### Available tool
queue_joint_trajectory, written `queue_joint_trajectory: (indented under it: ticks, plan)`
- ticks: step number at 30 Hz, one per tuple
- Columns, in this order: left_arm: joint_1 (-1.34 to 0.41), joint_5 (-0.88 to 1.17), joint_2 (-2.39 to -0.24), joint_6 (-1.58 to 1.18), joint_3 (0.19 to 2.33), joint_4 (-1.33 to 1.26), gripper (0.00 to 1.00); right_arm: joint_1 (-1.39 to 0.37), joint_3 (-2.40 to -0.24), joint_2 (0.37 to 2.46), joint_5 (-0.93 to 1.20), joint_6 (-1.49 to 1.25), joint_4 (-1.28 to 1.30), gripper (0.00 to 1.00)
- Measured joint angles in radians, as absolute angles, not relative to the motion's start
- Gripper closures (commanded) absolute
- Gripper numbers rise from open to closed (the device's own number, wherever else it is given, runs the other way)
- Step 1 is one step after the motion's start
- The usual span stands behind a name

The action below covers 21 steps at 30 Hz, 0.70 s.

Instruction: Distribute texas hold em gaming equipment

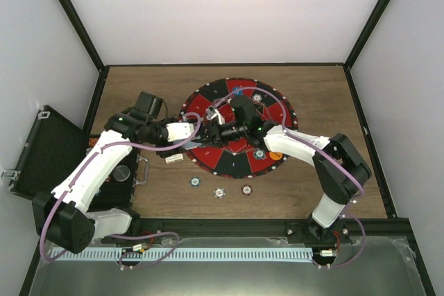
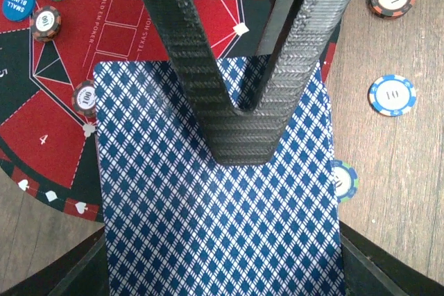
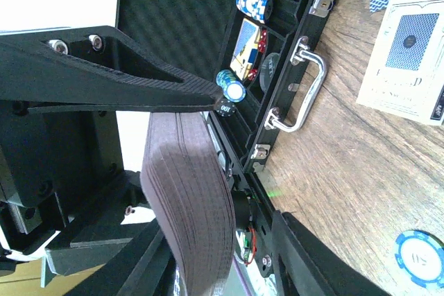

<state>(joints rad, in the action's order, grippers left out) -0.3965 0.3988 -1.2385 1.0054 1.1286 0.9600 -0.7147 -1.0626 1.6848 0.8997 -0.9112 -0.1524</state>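
Observation:
The round red and black poker mat (image 1: 239, 105) lies mid-table with chips and a blue "small blind" disc (image 2: 17, 3) on it. My left gripper (image 1: 197, 138) is over the mat's near-left edge. In the left wrist view it (image 2: 239, 140) is shut on a deck of blue-diamond-backed cards (image 2: 215, 227), my right gripper's fingers showing as a V over the top card's back. My right gripper (image 1: 219, 132) faces it over the mat. It (image 3: 232, 164) is open around the thick deck of cards (image 3: 191, 206), seen edge-on.
An open black case (image 1: 41, 150) with chip stacks (image 3: 255, 1) and a metal handle (image 3: 300, 93) lies at the left. A card box (image 1: 173, 159) sits by the mat. Three loose chips (image 1: 219, 193) lie on the wood near the mat. Enclosure walls surround the table.

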Motion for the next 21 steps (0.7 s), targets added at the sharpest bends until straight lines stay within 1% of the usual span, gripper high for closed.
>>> queue_joint_trajectory:
  ticks: [4, 7, 9, 16, 21]
  plan:
    - [-0.397, 0.393, -1.238, 1.005, 1.126, 0.963, 0.96, -0.715, -1.065, 1.679, 0.886, -0.896, -0.129, 0.57]
    - [-0.396, 0.392, -1.238, 1.005, 1.125, 0.963, 0.96, -0.717, -1.074, 1.679, 0.881, -0.890, -0.109, 0.49]
    - [-0.396, 0.392, -1.238, 1.005, 1.125, 0.963, 0.96, -0.727, -1.089, 1.681, 0.876, -0.886, -0.090, 0.46]
    - [-0.396, 0.390, -1.238, 1.000, 1.125, 0.962, 0.96, -0.776, -1.166, 1.747, 0.851, -0.879, -0.077, 0.46]
    - [-0.394, 0.376, -1.238, 0.999, 1.115, 0.971, 0.96, -0.789, -1.187, 1.785, 0.836, -0.873, -0.059, 0.51]
